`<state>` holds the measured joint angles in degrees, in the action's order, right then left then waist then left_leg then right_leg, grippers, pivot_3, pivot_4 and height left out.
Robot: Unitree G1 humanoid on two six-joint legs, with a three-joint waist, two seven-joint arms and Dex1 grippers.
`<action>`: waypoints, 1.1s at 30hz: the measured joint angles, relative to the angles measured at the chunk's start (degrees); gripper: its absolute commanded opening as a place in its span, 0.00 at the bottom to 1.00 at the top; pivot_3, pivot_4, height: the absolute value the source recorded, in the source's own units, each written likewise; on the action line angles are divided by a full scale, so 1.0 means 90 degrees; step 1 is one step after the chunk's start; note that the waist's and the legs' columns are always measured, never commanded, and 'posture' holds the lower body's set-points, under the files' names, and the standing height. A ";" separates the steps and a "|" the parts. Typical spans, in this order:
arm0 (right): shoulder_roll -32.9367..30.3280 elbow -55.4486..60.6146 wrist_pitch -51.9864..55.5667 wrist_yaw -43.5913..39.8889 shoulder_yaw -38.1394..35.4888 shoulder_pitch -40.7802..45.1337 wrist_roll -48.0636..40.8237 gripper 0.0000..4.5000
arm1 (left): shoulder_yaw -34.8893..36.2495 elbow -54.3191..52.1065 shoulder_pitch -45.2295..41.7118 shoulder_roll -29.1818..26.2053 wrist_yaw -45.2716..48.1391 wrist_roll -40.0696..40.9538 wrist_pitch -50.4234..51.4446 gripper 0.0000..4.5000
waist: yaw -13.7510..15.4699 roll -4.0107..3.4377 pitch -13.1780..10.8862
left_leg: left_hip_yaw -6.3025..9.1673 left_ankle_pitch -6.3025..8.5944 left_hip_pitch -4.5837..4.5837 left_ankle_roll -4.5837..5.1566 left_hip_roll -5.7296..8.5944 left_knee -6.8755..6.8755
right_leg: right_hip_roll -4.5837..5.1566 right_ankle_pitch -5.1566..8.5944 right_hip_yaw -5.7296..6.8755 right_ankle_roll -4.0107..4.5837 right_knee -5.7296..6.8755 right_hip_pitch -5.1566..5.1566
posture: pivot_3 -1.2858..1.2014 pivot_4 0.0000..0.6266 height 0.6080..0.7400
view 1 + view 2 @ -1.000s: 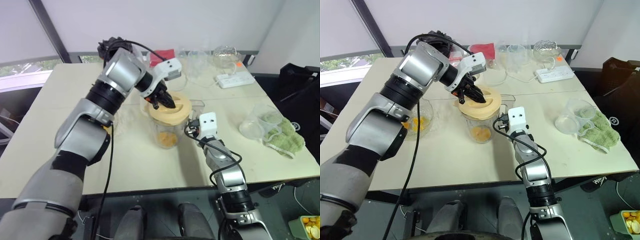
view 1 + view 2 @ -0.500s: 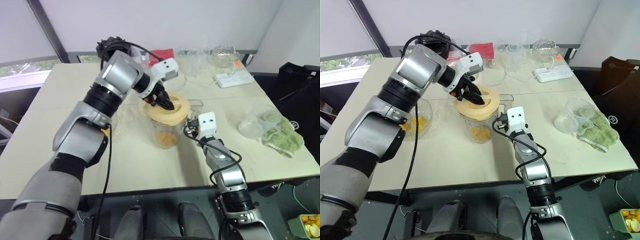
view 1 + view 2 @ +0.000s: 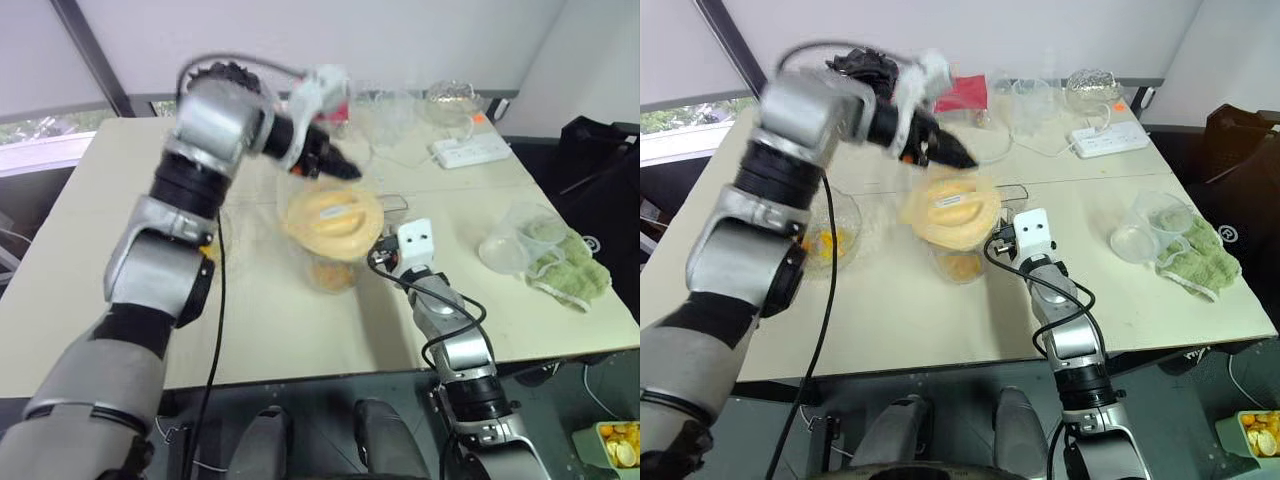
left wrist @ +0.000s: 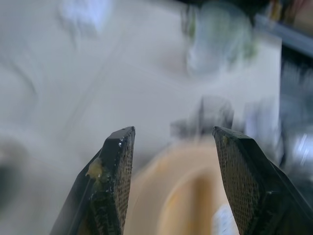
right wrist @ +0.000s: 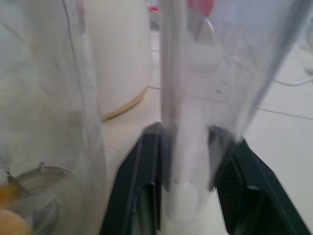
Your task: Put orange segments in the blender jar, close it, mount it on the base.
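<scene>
The blender jar [image 3: 330, 268] stands mid-table with a cream lid [image 3: 333, 218] on its mouth and orange segments [image 3: 333, 277] at its bottom. My left gripper [image 3: 335, 165] hovers open just above and behind the lid, holding nothing; in the left wrist view its fingers [image 4: 117, 181] have the lid between and below them. My right gripper [image 5: 188, 191] is shut on the jar's clear handle [image 5: 183, 98], at the jar's right side [image 3: 385, 255]. The cream-white base [image 5: 122, 54] stands just behind the jar. More orange segments lie in a glass bowl [image 3: 830, 245] to the left.
A white power strip [image 3: 470, 157] and clear glassware [image 3: 400, 110] sit at the back. Clear plastic bowls and a green cloth [image 3: 560, 265] lie at the right edge. A red item [image 3: 965, 95] is at the back centre.
My left gripper has opened, let go of the lid and risen above the jar. The lid stays on the jar. The right gripper has kept still on the handle.
</scene>
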<state>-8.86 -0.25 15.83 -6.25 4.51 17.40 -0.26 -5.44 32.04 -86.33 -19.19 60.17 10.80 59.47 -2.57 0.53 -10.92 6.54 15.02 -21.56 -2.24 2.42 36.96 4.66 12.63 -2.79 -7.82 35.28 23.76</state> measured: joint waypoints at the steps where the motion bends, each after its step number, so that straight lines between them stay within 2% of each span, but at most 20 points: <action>1: -0.0001 -0.0001 -0.0013 -0.0012 0.0018 0.0001 0.0001 0.26 | 0.0289 0.0005 -0.0167 -0.0001 -0.0191 0.0117 0.0006 0.58 | -0.0004 0.0000 0.0000 | -0.0002 0.0000 0.0002 0.0000 0.0000 -0.0007 | 0.0000 0.0001 -0.0001 0.0000 -0.0002 0.0002 | 0.52 0.24 1.00; 4: -0.0019 -0.0020 -0.0199 -0.0024 0.0074 -0.0030 0.0018 0.26 | 0.1087 -0.0130 -0.0356 -0.0098 -0.0809 0.0471 -0.0042 0.58 | -0.0015 -0.0009 0.0000 | -0.0006 -0.0001 0.0008 -0.0002 -0.0002 -0.0027 | 0.0000 0.0001 -0.0005 0.0000 0.0000 0.0012 | 0.52 0.24 1.00; 6: -0.0017 -0.0020 -0.0290 -0.0020 0.0072 -0.0074 0.0016 0.26 | 0.1265 -0.0359 -0.0116 -0.0236 -0.1015 0.0543 -0.0160 0.58 | -0.0009 -0.0009 0.0000 | -0.0005 -0.0006 0.0009 -0.0011 -0.0003 -0.0031 | -0.0001 0.0000 -0.0005 0.0001 0.0005 0.0015 | 0.52 0.24 1.00; 8: -0.0015 -0.0008 -0.0379 -0.0014 0.0053 -0.0135 0.0013 0.26 | 0.1252 -0.0753 0.0400 -0.0373 -0.1070 0.0542 -0.0474 0.58 | -0.0007 -0.0010 0.0000 | -0.0007 -0.0010 0.0010 -0.0018 -0.0003 -0.0033 | -0.0001 -0.0018 -0.0007 0.0029 0.0005 0.0015 | 0.52 0.24 1.00; 17: -0.0137 0.0320 -0.0346 -0.0237 -0.0153 -0.0416 -0.0179 0.26 | 0.0940 -0.2510 0.3064 -0.1052 -0.0821 0.0589 -0.1732 0.58 | 0.0026 -0.0002 -0.0005 | -0.0010 -0.0024 -0.0041 -0.0042 -0.0001 -0.0034 | 0.0002 -0.0026 -0.0012 0.0040 0.0006 0.0067 | 0.52 0.24 1.00; 20: -0.0266 0.0385 -0.0250 -0.0355 -0.0192 -0.0456 -0.0189 0.50 | 0.0946 -0.2666 0.3474 -0.1156 -0.0971 0.0632 -0.1900 0.59 | 0.0050 -0.0001 -0.0005 | -0.0005 -0.0024 -0.0052 -0.0042 -0.0001 -0.0024 | 0.0002 -0.0027 -0.0007 0.0042 0.0006 0.0071 | 0.52 0.24 1.00; 23: -0.0410 0.0385 -0.0188 -0.0393 -0.0202 -0.0560 -0.0114 0.83 | 0.0966 -0.2690 0.3600 -0.1215 -0.1220 0.0613 -0.2157 0.59 | 0.0043 -0.0001 -0.0005 | -0.0008 -0.0024 -0.0054 -0.0042 -0.0001 -0.0021 | 0.0002 -0.0028 -0.0007 0.0044 0.0005 0.0071 | 0.52 0.24 1.00; 33: -0.0636 0.0706 0.0018 -0.0625 -0.0200 -0.0806 -0.0065 0.83 | 0.0929 -0.2540 0.3817 -0.1117 -0.1592 0.0521 -0.2716 0.59 | 0.0013 -0.0001 -0.0005 | -0.0008 -0.0024 -0.0056 -0.0041 -0.0002 -0.0021 | 0.0000 -0.0030 -0.0007 0.0045 0.0007 0.0075 | 0.52 0.24 1.00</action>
<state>-14.58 6.10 16.00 -11.88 2.71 10.14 -0.85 2.92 9.18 -51.97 -29.24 45.84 15.49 35.03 -2.45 0.52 -10.96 6.47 14.80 -22.06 -2.61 2.40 36.77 4.66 12.36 -2.85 -7.41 35.35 24.43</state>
